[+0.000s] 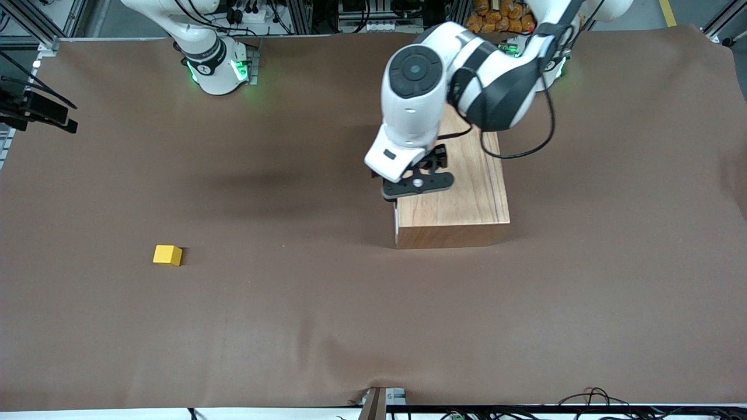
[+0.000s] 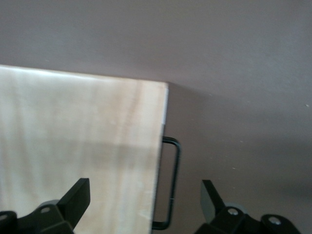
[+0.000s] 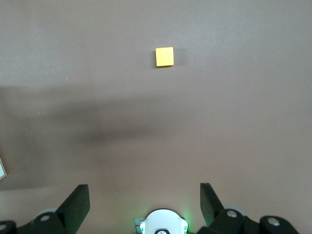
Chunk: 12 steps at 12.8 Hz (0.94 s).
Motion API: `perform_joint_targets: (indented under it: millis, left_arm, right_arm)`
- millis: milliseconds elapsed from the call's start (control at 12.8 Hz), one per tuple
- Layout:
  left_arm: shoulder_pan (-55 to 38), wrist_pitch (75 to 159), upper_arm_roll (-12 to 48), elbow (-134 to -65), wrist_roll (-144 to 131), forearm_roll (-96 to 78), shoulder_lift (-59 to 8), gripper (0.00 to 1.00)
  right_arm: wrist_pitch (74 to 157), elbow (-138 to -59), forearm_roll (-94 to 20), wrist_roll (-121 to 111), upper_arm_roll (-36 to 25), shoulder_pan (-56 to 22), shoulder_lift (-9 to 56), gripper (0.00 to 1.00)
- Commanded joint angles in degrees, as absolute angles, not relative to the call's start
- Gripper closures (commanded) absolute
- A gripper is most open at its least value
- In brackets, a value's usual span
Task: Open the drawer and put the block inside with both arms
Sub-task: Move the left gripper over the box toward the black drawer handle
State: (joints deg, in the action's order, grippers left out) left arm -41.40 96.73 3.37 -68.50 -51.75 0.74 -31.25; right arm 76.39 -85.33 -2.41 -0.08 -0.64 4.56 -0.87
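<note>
The light-wood box (image 1: 452,195) lies toward the left arm's end of the table. Its drawer is shut, with the white front panel (image 2: 163,146) flush against the box. My left gripper (image 2: 145,195) hangs open above that front edge, one finger (image 2: 78,195) over the box top and the other over the cloth, with the black handle (image 2: 171,185) between them and untouched. The yellow block (image 1: 167,255) sits alone on the cloth toward the right arm's end. My right gripper (image 3: 145,197) is open and empty, high above its own base (image 3: 161,224), well away from the block (image 3: 165,57).
A brown cloth (image 1: 292,315) covers the whole table. The left arm's bulky white elbow (image 1: 420,99) hangs over the box. The right arm's green-lit base (image 1: 219,64) stands at the table edge farthest from the front camera. Cables run along the near edge.
</note>
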Motion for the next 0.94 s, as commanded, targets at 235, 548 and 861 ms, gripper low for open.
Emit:
perform_joint_targets:
  millis: [235,548,861]
  left_arm:
    - [-54.5,97.9,-7.3,-60.6,-59.5,0.4,-41.5,0.00]
    - [-59.6,97.9,-10.7,-60.5,-62.2,0.5,-44.8,0.00]
    - [-63.6,95.9,-14.2,-61.2,-63.5,1.1,-47.5,0.00]
  right_arm:
    - [76.5,-85.3,-3.3,0.1,-0.1,5.9,-0.6,0.00]
    - [76.5,-85.3,-3.3,-0.1,-0.2,6.4,-0.5,0.00]
    - [76.3,-85.3,-3.3,-0.1,-0.2,6.9,-0.4,0.00]
